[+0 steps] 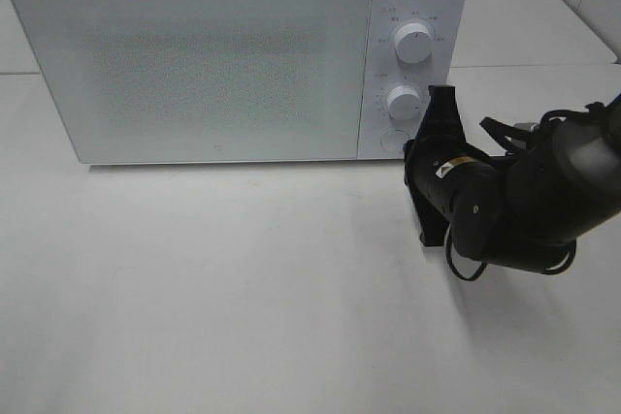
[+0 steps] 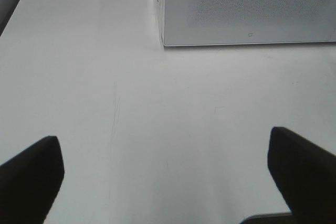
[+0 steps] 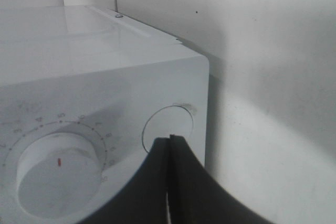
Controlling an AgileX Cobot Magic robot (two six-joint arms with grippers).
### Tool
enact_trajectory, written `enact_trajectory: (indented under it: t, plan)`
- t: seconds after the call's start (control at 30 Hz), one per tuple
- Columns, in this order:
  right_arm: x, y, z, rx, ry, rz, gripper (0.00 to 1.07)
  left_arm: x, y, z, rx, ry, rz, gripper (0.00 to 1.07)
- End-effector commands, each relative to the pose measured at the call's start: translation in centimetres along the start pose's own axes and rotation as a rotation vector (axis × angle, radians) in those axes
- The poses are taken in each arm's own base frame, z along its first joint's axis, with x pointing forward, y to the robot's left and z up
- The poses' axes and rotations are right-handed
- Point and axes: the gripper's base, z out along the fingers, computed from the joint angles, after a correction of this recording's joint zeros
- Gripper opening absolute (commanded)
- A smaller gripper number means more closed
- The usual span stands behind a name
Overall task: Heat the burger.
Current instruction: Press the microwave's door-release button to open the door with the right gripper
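The burger is out of view. A white microwave (image 1: 194, 65) stands at the back of the table with its speckled door closed. My right gripper (image 1: 441, 94) is shut, with nothing held, beside the control panel. In the right wrist view its closed fingertips (image 3: 169, 140) sit at the lower edge of the round button (image 3: 170, 121), next to a dial (image 3: 59, 174); I cannot tell if they touch it. My left gripper (image 2: 168, 182) is open over bare table, its two fingers (image 2: 31, 177) far apart, in front of the microwave's left corner (image 2: 163, 40).
The control panel carries an upper knob (image 1: 414, 43), a lower knob (image 1: 403, 102) and the round button (image 1: 392, 141) below them. The white table (image 1: 243, 298) spreads in front of the microwave. A tiled wall shows at the far right.
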Motion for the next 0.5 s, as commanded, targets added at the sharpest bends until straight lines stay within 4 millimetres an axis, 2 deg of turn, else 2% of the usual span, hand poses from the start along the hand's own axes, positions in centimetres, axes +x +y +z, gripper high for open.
enact_trajectory:
  t: [0.03,0.2,0.5]
  plan:
    - [0.4,0.3,0.7,0.005,0.017,-0.023,0.0,-0.1,0.0,-0.1,-0.005,-0.019,-0.007,0.98]
    - [1.1,0.1,2.2,0.007,0.014,-0.01,0.0,-0.1,0.0,-0.1,-0.005,-0.019,-0.007,0.98]
    - [1.3,0.2,3.2,0.007,-0.02,0.021,0.0,-0.1,0.0,-0.1,-0.003,-0.019,-0.008,0.98]
